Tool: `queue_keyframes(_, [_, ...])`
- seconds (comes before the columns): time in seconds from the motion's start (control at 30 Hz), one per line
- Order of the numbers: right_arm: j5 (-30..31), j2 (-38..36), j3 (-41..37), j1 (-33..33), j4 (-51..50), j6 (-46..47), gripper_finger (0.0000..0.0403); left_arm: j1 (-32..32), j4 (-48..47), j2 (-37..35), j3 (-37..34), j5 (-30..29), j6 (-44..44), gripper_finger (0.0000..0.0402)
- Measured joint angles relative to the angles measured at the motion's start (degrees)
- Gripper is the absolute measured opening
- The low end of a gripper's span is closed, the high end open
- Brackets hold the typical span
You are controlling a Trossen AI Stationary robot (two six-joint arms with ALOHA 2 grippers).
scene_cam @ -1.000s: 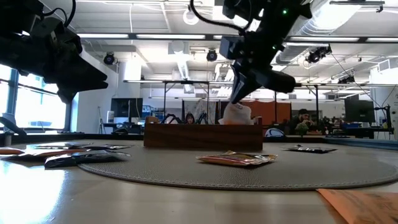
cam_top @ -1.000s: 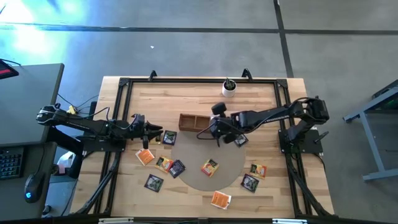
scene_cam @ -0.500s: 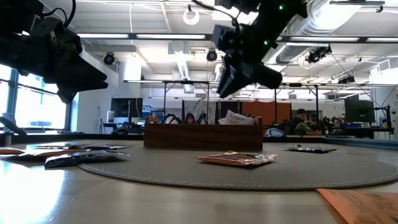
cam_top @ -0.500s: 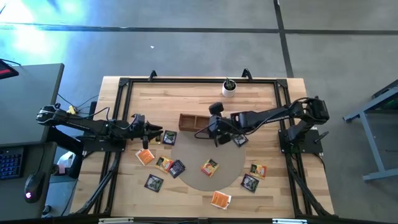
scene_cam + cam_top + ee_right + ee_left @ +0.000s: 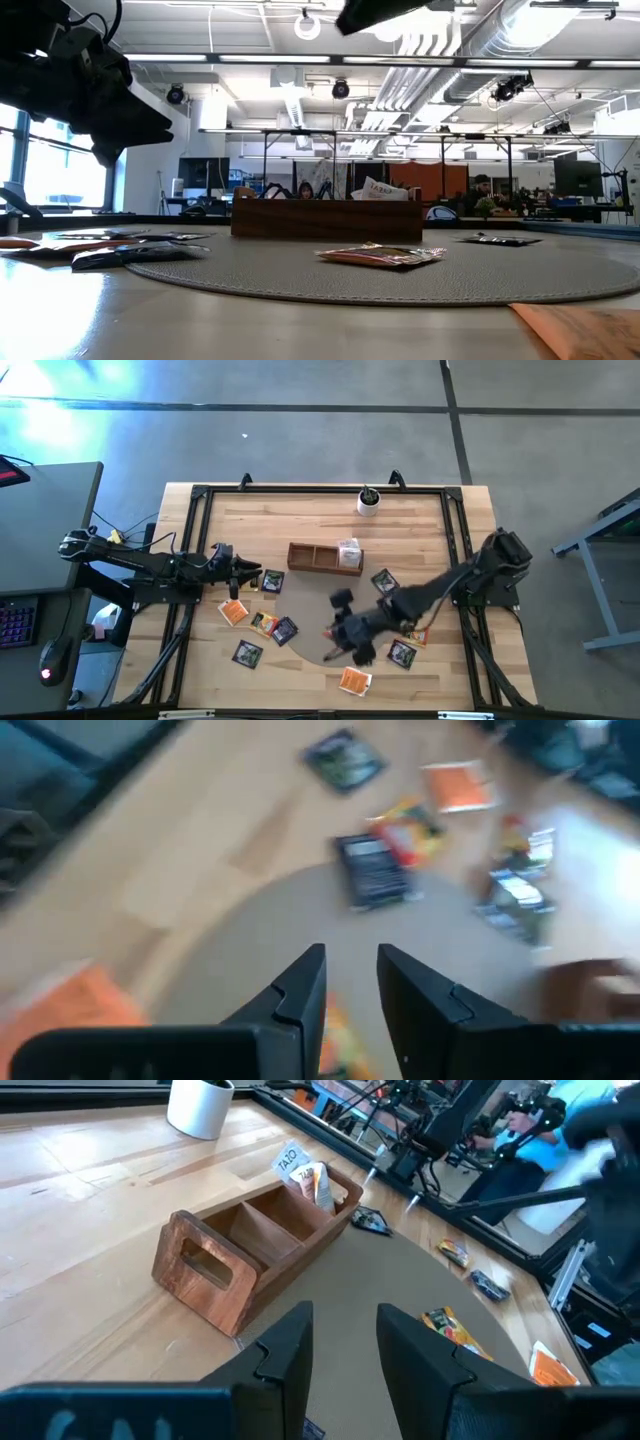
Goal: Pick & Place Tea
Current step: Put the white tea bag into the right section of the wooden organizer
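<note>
Several flat tea sachets lie on the table and on the round grey mat (image 5: 318, 600): orange (image 5: 355, 680), dark (image 5: 402, 653), dark (image 5: 384, 581), yellow (image 5: 263, 623). Whitish sachets (image 5: 349, 551) stand on edge in the right compartment of the wooden box (image 5: 312, 556); they rise above its wall in the low view (image 5: 385, 189). My right gripper (image 5: 340, 640) hangs open over the mat's near part, beside an orange-yellow sachet (image 5: 335, 628), with nothing between its fingers (image 5: 300, 990). My left gripper (image 5: 252, 574) waits open at the table's left, pointing toward the box (image 5: 255, 1245).
A small white cup with a plant (image 5: 368, 502) stands at the far edge. A black frame (image 5: 200, 495) runs round the tabletop. More sachets lie near the left: orange (image 5: 233, 611), dark (image 5: 247, 652), dark (image 5: 285, 630), dark (image 5: 272, 581).
My right gripper opened over the box's right compartment and let go of a whitish sachet, which stays standing there. It then rose and swung fast toward the table's near edge, turning as it went, and now hangs over the mat's near part.
</note>
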Motion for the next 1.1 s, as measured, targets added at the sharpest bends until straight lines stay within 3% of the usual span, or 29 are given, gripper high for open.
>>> queue_keyframes(0.17, [-0.98,4.69,-0.09,5.65,-1.36,7.55,0.0116,0.00,-0.63,0.00,0.00,0.00,0.04,0.0112])
queue_keyframes(0.37, [-2.67,11.66,-0.14,10.26,-1.97,3.50,0.0146,0.00,-0.95,0.00,0.00,0.04,-0.60,0.0112])
queue_keyframes(0.5, [-3.90,13.03,-0.14,13.02,-7.60,3.25,0.0157,0.00,-1.40,0.00,0.00,0.05,-0.66,0.0112])
queue_keyframes(0.8, [-3.80,12.48,-0.15,16.27,-16.43,0.54,0.0144,0.00,-1.56,0.00,0.00,0.09,-1.30,0.0112])
queue_keyframes(1.1, [-1.44,12.45,-2.55,16.34,-10.83,-4.55,0.0142,0.00,-1.56,0.00,0.00,0.12,-4.28,0.0112])
